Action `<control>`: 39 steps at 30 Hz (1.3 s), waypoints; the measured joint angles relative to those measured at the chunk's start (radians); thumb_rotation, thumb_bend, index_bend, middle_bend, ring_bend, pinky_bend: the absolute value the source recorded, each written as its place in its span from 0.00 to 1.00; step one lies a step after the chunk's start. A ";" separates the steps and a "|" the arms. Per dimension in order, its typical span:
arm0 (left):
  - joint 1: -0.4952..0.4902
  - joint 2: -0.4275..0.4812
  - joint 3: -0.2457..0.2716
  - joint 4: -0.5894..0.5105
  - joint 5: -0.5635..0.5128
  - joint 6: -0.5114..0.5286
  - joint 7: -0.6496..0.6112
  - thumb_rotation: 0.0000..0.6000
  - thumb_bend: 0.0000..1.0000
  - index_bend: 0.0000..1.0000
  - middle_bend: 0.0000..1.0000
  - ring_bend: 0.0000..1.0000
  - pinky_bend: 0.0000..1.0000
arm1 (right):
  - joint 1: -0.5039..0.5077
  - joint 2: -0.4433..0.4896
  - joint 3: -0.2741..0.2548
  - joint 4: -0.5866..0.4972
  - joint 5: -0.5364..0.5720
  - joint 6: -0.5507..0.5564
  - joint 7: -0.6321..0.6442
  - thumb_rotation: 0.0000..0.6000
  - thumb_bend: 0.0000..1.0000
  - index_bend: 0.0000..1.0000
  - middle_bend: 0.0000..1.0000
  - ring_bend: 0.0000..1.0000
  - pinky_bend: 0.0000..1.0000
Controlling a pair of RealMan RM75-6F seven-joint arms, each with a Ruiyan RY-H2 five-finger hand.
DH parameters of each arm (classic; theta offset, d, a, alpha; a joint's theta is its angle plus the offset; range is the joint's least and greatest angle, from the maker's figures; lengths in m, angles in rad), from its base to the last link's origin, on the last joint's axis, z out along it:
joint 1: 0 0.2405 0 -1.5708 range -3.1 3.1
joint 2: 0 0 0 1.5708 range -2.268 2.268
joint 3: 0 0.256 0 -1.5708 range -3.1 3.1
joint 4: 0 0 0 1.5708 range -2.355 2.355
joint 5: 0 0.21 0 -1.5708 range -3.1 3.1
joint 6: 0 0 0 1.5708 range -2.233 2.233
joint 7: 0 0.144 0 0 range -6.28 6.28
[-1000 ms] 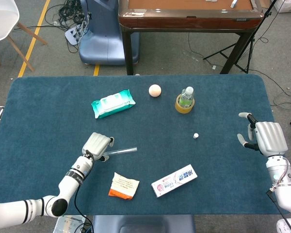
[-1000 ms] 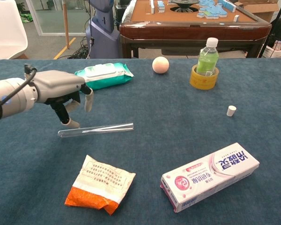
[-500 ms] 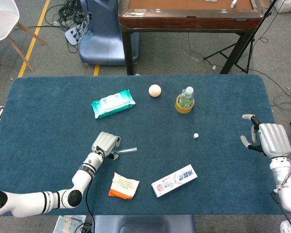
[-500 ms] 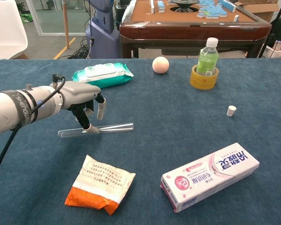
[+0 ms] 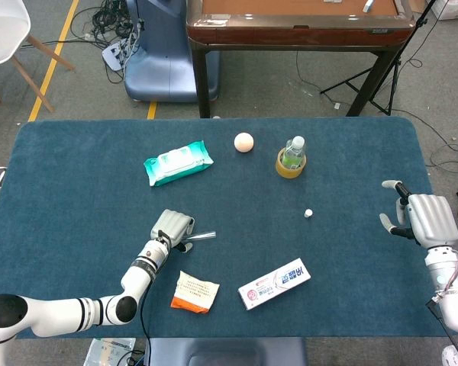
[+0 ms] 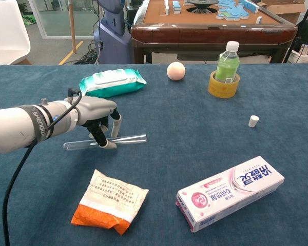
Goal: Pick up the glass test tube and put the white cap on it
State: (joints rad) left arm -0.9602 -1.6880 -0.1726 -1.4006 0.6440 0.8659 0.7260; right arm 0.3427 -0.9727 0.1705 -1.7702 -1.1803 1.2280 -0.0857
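Your left hand (image 6: 95, 115) sets spread fingertips (image 6: 107, 144) on the flat-lying test tube (image 6: 124, 139); white cap (image 6: 253, 121) lies at 3 o'clock; right hand (image 5: 421, 218) holds nothing, fingers apart.

Pale grey left hand (image 6: 97, 115) with black inner fingers and whitish tips, on a white arm (image 6: 15, 134) banded in black, printed grey lettering on the wrist band, thin black cable looped alongside. Grey-white right hand (image 5: 421, 217), dark finger parts, white wrist.
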 measured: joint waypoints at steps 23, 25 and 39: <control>-0.009 -0.005 0.025 0.024 0.039 -0.001 -0.079 1.00 0.32 0.55 0.90 0.95 1.00 | -0.007 0.001 -0.001 0.005 0.013 -0.031 -0.003 1.00 0.31 0.26 0.77 0.84 1.00; -0.001 0.004 0.020 0.015 0.050 -0.006 -0.111 1.00 0.32 0.56 0.91 0.95 1.00 | -0.006 0.006 -0.006 0.002 0.024 -0.048 -0.016 1.00 0.31 0.26 0.77 0.84 1.00; 0.090 0.140 0.004 -0.118 0.214 -0.002 -0.361 1.00 0.32 0.56 0.91 0.96 1.00 | 0.052 -0.064 -0.007 0.013 0.085 -0.087 -0.181 1.00 0.31 0.30 0.83 0.92 1.00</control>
State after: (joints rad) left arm -0.8703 -1.5477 -0.1683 -1.5185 0.8575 0.8642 0.3647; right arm 0.3951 -1.0368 0.1631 -1.7570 -1.0956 1.1410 -0.2665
